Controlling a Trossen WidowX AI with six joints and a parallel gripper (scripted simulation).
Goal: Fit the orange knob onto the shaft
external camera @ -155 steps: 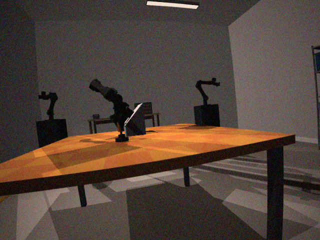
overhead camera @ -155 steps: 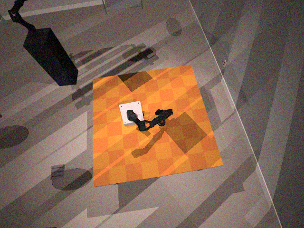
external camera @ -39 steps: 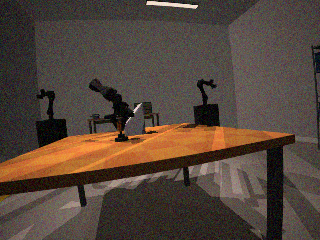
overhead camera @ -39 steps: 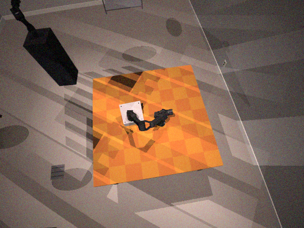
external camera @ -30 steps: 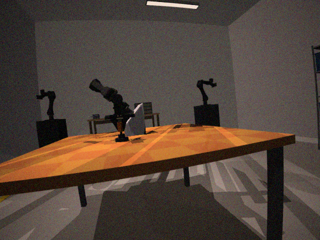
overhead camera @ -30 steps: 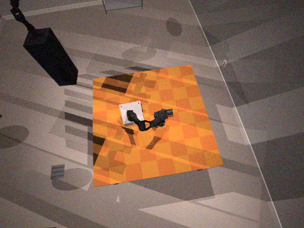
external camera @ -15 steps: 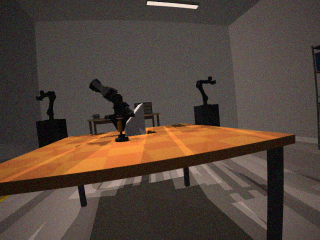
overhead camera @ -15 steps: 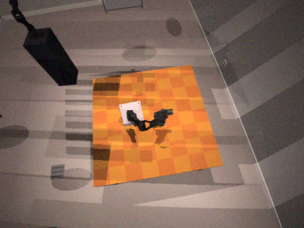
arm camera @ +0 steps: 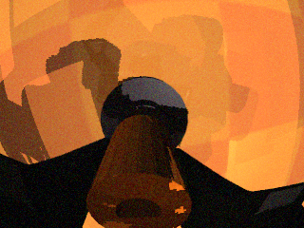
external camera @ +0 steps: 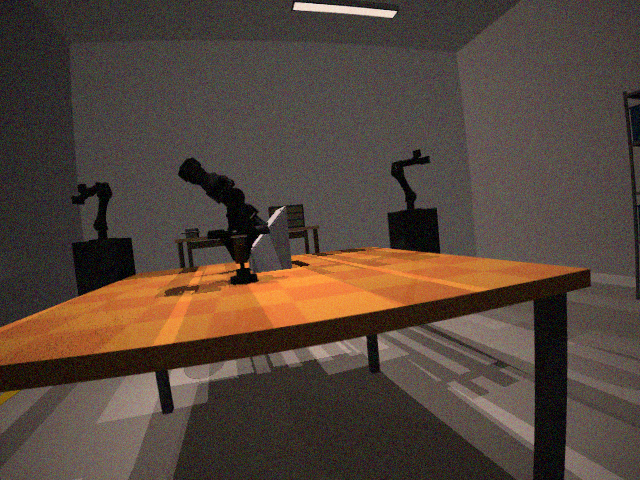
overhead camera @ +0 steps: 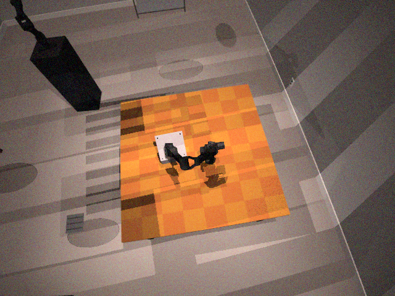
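Note:
The orange knob (external camera: pixel 239 249) (arm camera: pixel 138 168), brownish in shadow, stands roughly upright between the fingers of my gripper (external camera: pixel 240 256) (arm camera: pixel 141 150). The gripper is shut on it. The dark round pedestal (external camera: pixel 244 279) (arm camera: pixel 161 92) is below on the table; in the wrist view the knob's far end overlaps its disc. In the exterior view a narrow dark part shows between the knob and the pedestal's base, so the knob is above the base. The shaft's tip, its flat side and whether it is in the hole are hidden. The top view hides the knob behind the arm.
The arm stands on a white tilted mounting plate (overhead camera: pixel 173 137) (external camera: pixel 271 227) beside the pedestal. The orange checkered table (overhead camera: pixel 242 191) (external camera: pixel 361 289) carries patchy shadows. A dark block (overhead camera: pixel 66 76) with another arm on it stands off the table.

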